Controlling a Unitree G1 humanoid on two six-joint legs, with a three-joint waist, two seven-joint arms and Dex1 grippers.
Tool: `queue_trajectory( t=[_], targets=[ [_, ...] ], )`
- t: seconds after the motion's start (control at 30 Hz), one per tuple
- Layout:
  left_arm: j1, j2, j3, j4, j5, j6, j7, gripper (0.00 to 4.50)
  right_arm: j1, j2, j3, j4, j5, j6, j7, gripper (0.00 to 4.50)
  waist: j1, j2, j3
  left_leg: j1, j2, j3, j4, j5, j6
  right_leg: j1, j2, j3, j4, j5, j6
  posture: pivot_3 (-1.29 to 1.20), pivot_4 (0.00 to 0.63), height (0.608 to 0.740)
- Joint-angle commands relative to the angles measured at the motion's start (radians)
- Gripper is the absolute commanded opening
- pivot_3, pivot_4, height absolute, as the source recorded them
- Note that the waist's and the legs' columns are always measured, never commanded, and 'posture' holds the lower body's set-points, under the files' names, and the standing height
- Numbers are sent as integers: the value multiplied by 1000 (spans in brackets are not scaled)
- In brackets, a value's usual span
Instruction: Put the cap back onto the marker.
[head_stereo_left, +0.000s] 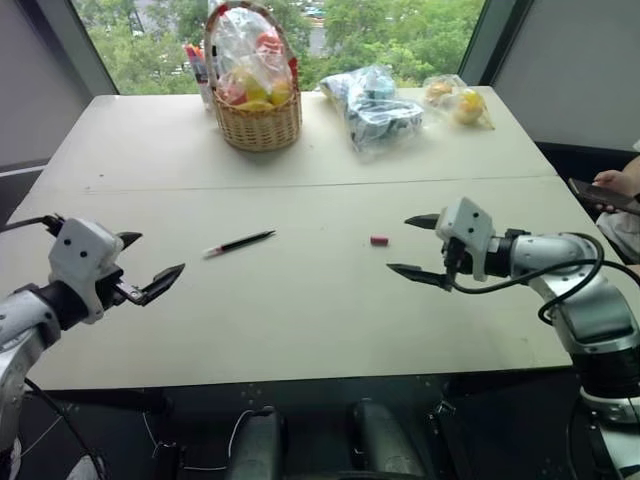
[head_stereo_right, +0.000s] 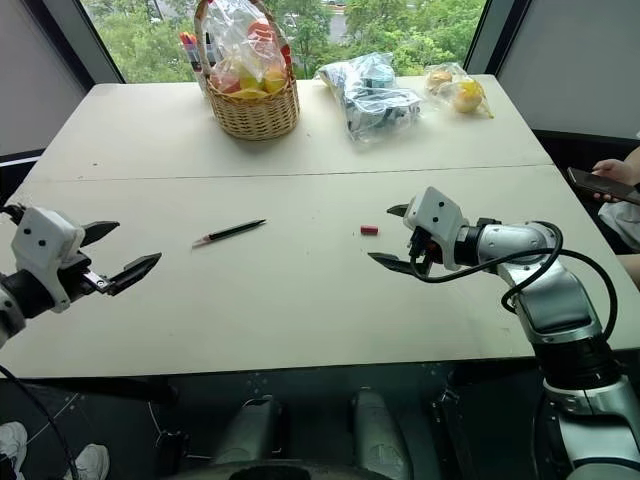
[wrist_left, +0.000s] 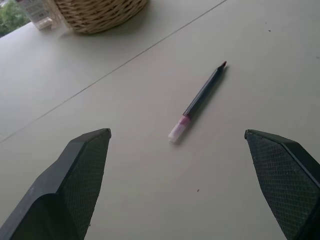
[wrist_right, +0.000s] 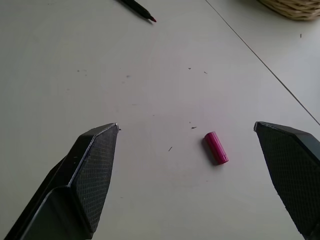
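I see the cap (head_stereo_left: 379, 240) lying on its side on the bare desk (head_stereo_right: 300, 300), apart from the marker (head_stereo_left: 239, 243). It sits just ahead of my right pincer (head_stereo_left: 413, 246), slightly off toward that pincer's far finger, and nothing is touching it. In the right wrist view the cap (wrist_right: 216, 147) lies between the two finger pads (wrist_right: 95, 175), closer to one of them than the other, with clear desk on all sides.

The marker rests flat on the desk well beyond the cap from the right pincer, and ahead of my left pincer (head_stereo_left: 155, 263), angled across its line of reach. In the left wrist view the marker (wrist_left: 197, 102) lies with its pale pinkish end toward the pincer and its thin dark end pointing away.

Both pincers stand wide open and hold nothing. The right one hovers above the desk, pointing inward toward the cap; the left one hovers over the desk's left side, pointing inward toward the marker.

Farther off, past the marker from the left pincer, a wicker basket (head_stereo_left: 258, 120) of wrapped fruit stands near the desk's far edge, with coloured pens (head_stereo_right: 187, 45) upright just beside it. A clear plastic bag (head_stereo_left: 375, 105) of items and a smaller bag of fruit (head_stereo_left: 460, 102) lie at the far edge beyond the right pincer. A person's hand holding a phone (head_stereo_left: 600, 192) shows off the desk's side, outboard of the right arm.
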Motion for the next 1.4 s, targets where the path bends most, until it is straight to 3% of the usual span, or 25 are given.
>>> queue_trajectory(
  t=[0.03, 1.03, 1.17, 1.4],
  targets=[
    [-1, 13, 41, -6, -18, -3, -13, 4481, -21, -13, -21, -14, 4, -19, 3, 4490, 0, 0, 0, 0, 0, 0, 0, 0, 0, 0, 0, 0, 0, 0, 0, 0, 150, 740],
    [-54, -11, -34, 40, 11, -26, 25, 4481, -9, 38, -7, -44, -6, -16, -55, 4490, 1, 0, 0, 0, 0, 0, 0, 0, 0, 0, 0, 0, 0, 0, 0, 0, 150, 740],
    [-172, -37, -147, 236, 77, -132, 12, 4481, -6, 60, 2, -42, -14, -18, -80, 4490, 5, 0, 0, 0, 0, 0, 0, 0, 0, 1, 0, 0, 0, 0, 0, 0, 150, 740],
    [-565, -143, -358, 829, 237, -447, -59, 4481, 30, 101, -3, -66, -27, -18, -147, 4490, 5, -1, 0, -1, -1, 0, 2, 0, 0, 1, 0, -1, 1, 2, 3, 0, 150, 740]
  ],
)
